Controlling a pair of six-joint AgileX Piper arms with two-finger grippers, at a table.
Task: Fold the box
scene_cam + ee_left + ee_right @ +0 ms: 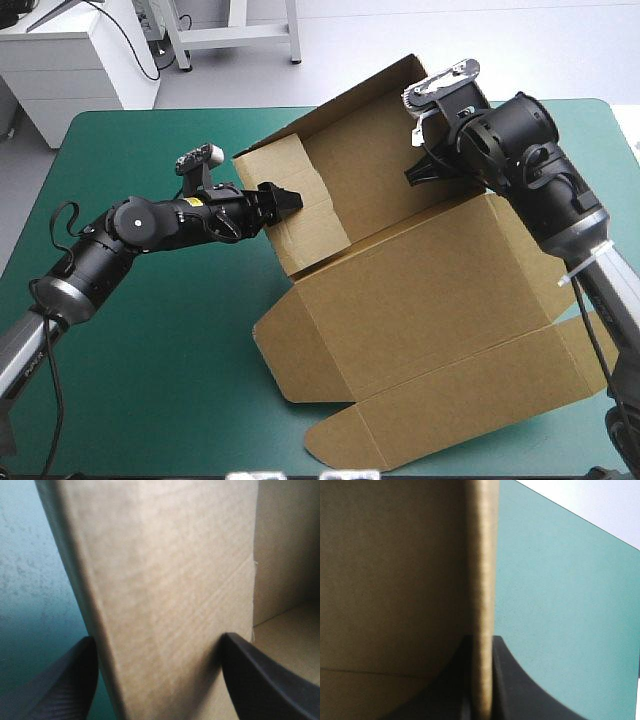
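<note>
The brown box (430, 290) lies mid-table, its far walls raised and its broad lid panel flat toward the near right. My left gripper (288, 197) reaches in from the left at the short left wall (300, 215). In the left wrist view its black fingers (250, 680) stand wide apart, and this wall (165, 580) rises between them. My right gripper (418, 170) sits at the far right wall. Seen from the right wrist, that gripper (482, 639) is pinched on the board's edge (484, 555).
The teal-green cover (150, 380) lies bare to the left of the box and in front of it. The lid's outer flap (450, 415) reaches close to the table's near edge. Beyond the held wall, open cover (560, 605) runs to the table's edge.
</note>
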